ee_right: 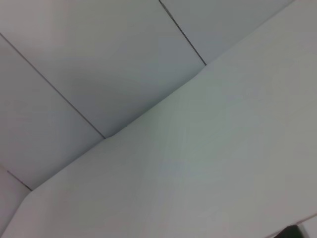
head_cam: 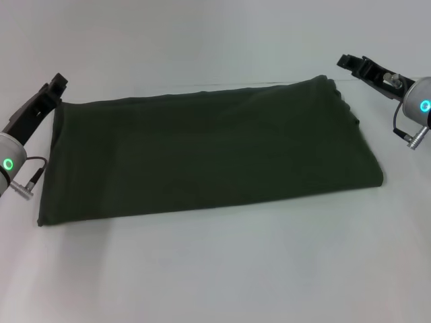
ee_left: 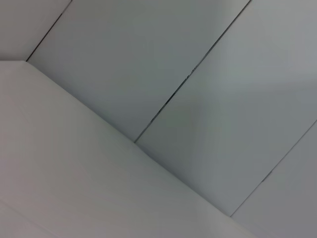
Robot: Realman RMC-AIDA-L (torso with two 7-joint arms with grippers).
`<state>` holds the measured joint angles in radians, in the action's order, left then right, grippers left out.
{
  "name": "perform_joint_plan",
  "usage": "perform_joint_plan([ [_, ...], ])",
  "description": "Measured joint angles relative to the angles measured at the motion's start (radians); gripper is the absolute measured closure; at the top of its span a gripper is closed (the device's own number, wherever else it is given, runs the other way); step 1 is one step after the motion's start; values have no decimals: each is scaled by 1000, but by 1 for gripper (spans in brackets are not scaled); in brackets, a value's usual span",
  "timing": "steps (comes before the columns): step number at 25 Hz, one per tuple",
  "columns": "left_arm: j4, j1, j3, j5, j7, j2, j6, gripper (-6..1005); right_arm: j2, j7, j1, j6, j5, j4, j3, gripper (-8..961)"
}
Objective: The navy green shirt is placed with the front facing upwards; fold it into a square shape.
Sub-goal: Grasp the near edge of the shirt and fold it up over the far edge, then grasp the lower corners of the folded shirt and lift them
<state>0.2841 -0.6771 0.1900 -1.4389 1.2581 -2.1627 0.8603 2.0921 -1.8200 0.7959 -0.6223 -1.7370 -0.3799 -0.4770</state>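
At the shirt's far corners the grippers hover, left gripper (head_cam: pixel 55 86) by the far-left corner, right gripper (head_cam: pixel 348 62) just off the far-right one. Can't tell if either's jaws are spread or closed. The shirt (head_cam: pixel 209 155) lies mid-table (head_cam: pixel 222 269), folded into a wide plain-green rectangle, flat.

Shirt (head_cam: pixel 209 155) flat on table (head_cam: pixel 222 269), between left gripper (head_cam: pixel 55 87) and right gripper (head_cam: pixel 350 64)
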Motion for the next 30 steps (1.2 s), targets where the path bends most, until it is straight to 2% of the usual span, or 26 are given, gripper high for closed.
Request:
perform_joint_plan([
  [3, 0, 0, 0, 2, -3, 0, -1, 733, 0, 6, 1, 0, 6, 3, 0, 558],
  [6, 0, 2, 2, 4, 2, 0, -7, 506, -1, 11, -5, -3, 13, 3, 2, 431],
  [8, 0, 6, 11, -1, 27, 0, -7, 494, -5, 8, -15, -15, 18, 2, 2, 346],
  [10, 16, 18, 57, -28, 112, 6, -6, 483, -13, 1, -30, -47, 16, -2, 0, 282],
  [14, 114, 64, 216, -138, 383, 19, 21, 460, -57, -82, -75, -179, -22, -17, -60, 196],
  [15, 114, 64, 216, -138, 383, 19, 21, 454, -76, -137, -91, -218, -40, -30, -97, 174],
  [16, 207, 113, 287, -241, 554, 26, 82, 448, -87, -170, -102, -240, -54, -40, -115, 153],
  [17, 235, 126, 294, -270, 597, 28, 107, 442, -100, -211, -115, -276, -72, -54, -142, 131],
  [20, 360, 179, 302, -410, 755, 45, 240, 425, -133, -316, -153, -373, -139, -102, -190, 140],
  [23, 472, 202, 294, -587, 864, 72, 386, 408, -153, -387, -179, -456, -213, -143, -205, 146],
  [26, 551, 204, 255, -742, 919, 94, 489, 390, -162, -431, -195, -523, -290, -169, -203, 146],
  [30, 620, 215, 208, -847, 910, 112, 553, 367, -167, -440, -211, -555, -334, -175, -202, 147],
])
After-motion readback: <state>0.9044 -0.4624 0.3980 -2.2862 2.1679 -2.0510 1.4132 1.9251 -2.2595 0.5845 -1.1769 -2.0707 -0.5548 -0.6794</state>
